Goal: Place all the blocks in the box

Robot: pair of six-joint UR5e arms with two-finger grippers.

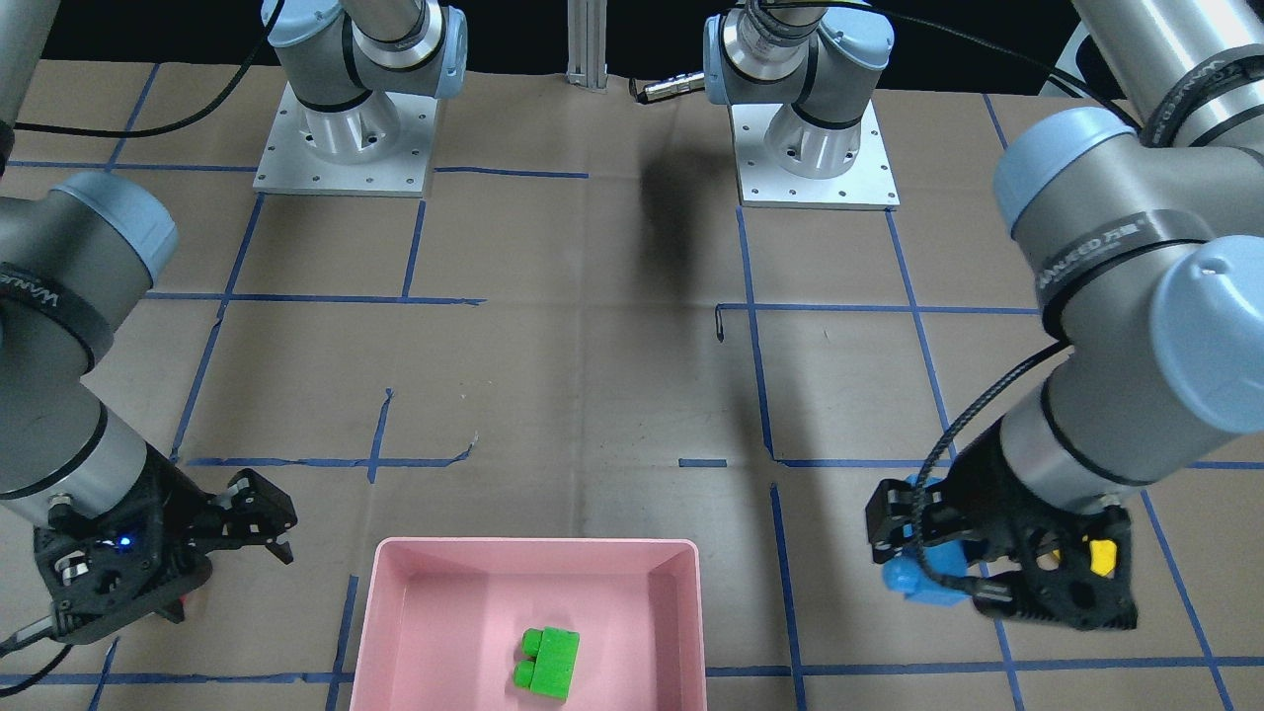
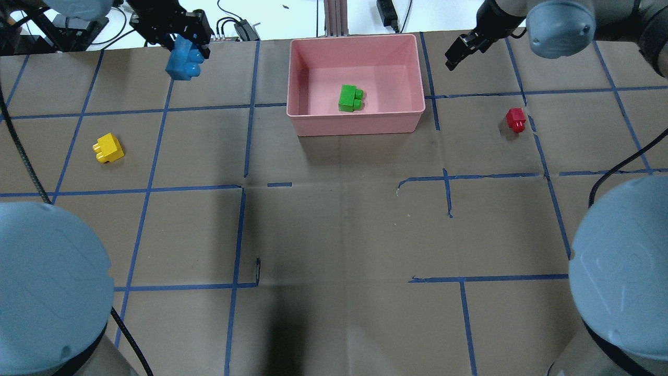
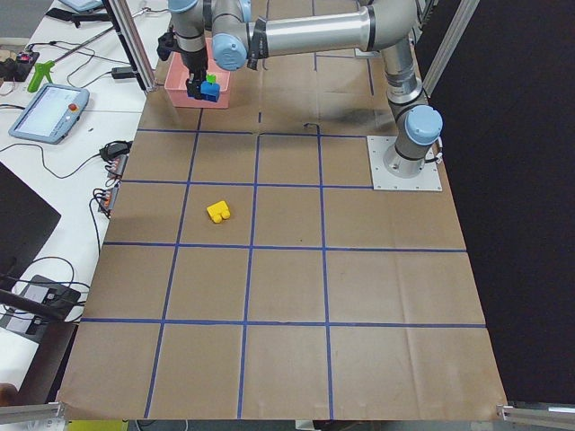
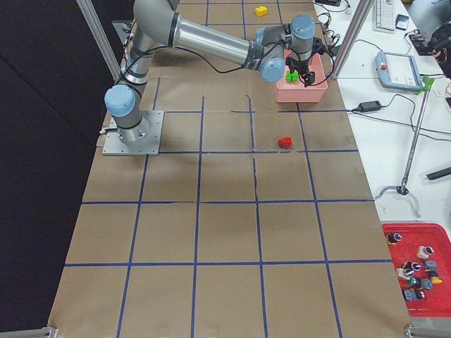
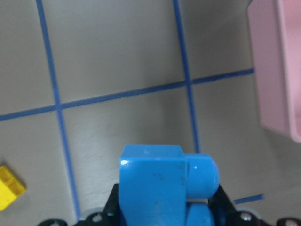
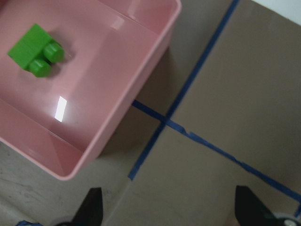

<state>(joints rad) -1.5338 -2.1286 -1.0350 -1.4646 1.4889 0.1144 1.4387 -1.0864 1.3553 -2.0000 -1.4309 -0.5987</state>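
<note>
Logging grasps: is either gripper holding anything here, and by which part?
The left gripper holds the light blue block by its sides, body between the fingers. The right gripper is open and empty.

The green block [image 2: 348, 97] sat in the pink box [image 2: 355, 125], blue block [image 2: 183, 61] hung midair, yellow block [image 2: 108, 148] and red block [image 2: 515, 119] on the table [image 2: 334, 235].

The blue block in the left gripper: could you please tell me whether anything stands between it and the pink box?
Nothing visible does. Only bare taped paper lies between the blue block and the box. The yellow block sits well off that line, and the green block inside leaves room.
</note>
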